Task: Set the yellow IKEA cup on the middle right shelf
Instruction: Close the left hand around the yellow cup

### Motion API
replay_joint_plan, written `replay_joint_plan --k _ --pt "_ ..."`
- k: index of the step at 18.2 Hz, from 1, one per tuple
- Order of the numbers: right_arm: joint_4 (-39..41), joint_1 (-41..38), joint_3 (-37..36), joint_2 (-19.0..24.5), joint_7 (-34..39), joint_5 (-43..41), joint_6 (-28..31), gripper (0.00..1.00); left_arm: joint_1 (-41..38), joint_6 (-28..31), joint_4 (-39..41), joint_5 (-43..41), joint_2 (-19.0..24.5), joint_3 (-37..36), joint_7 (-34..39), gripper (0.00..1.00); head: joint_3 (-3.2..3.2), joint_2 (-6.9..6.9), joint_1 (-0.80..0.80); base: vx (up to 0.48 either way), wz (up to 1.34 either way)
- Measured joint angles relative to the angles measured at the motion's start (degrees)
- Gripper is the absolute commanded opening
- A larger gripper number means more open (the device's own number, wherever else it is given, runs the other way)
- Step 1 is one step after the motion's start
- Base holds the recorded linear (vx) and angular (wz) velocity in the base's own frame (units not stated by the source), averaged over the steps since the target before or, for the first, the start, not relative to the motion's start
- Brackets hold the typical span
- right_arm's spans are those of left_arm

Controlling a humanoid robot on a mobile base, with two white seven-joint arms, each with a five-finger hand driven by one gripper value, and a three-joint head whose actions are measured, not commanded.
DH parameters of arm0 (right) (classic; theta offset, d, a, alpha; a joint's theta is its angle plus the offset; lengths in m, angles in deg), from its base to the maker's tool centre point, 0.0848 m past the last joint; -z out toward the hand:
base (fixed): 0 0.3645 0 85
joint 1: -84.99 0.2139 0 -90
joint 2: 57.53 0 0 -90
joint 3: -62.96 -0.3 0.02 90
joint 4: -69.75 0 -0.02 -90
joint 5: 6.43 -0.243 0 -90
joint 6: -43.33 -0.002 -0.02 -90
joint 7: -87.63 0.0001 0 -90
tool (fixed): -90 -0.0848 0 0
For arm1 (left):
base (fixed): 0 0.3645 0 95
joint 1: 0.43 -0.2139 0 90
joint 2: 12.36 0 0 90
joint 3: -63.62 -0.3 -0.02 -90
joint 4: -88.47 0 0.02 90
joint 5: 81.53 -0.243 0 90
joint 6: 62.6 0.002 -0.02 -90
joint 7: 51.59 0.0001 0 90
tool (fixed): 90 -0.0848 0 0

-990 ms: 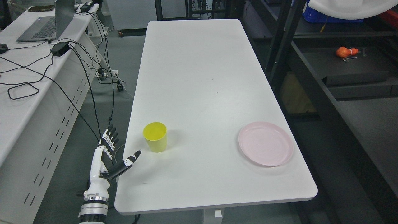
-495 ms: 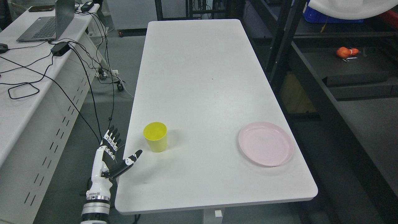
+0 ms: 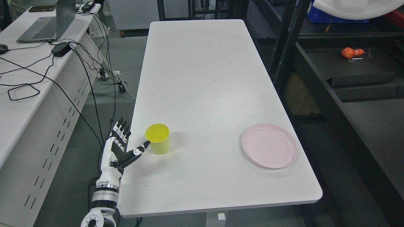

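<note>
At far left a side desk (image 3: pixel 19 104) carries a laptop (image 3: pixel 47 25) and loose black cables (image 3: pixel 63 63). Beside the white tabletop (image 3: pixel 205 78), at its near-left edge, the left hand (image 3: pixel 121 149) is raised with its fingers (image 3: pixel 121 132) spread and pointing forward, holding nothing; its thumb tip reaches right up to the yellow cup (image 3: pixel 157 138), though contact cannot be judged. The cup stands upright near that left edge. Well apart to the right lies a pink plate (image 3: pixel 270 145). Beyond the table's right side stands dark shelving (image 3: pixel 347 72), with a small orange object (image 3: pixel 351 52) on one level.

Left hand (image 3: pixel 121 149) — nearer yellow cup (image 3: pixel 157 139)
</note>
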Motion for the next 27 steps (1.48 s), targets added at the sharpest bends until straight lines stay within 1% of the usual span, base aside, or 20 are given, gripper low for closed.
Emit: replay_joint_plan --k 5,12,15,23,25,27 --pt "0.0 0.0 0.0 0.0 -0.3 0.0 0.0 0.99 1.1 0.7 -1.7 0.4 0.0 -2.9 -0.5 0.98 0.00 0.00 0.00 0.000 0.00" --pt "0.0 0.0 0.0 0.0 0.0 0.0 0.0 0.99 2.0 4.2 -3.4 1.6 0.0 -6.2 -0.6 0.98 0.00 0.00 0.00 0.000 0.00" --pt "0.0 0.0 0.0 0.0 0.0 0.0 0.0 0.99 3.3 5.2 -4.5 1.8 0.0 -6.6 -0.6 0.98 0.00 0.00 0.00 0.000 0.00" --pt "0.0 0.0 0.0 0.0 0.1 0.0 0.0 0.99 8.5 10.7 -8.3 1.9 0.0 -6.7 -0.6 0.98 0.00 0.00 0.00 0.000 0.00" --pt "0.0 0.0 0.0 0.0 0.1 0.0 0.0 0.99 9.5 11.3 -9.4 1.8 0.0 -6.7 -0.6 0.96 0.00 0.00 0.00 0.000 0.00" --pt "0.0 0.0 0.0 0.0 0.1 0.0 0.0 0.99 10.2 11.6 -10.5 1.7 0.0 -6.7 -0.6 0.89 0.00 0.00 0.00 0.000 0.00"
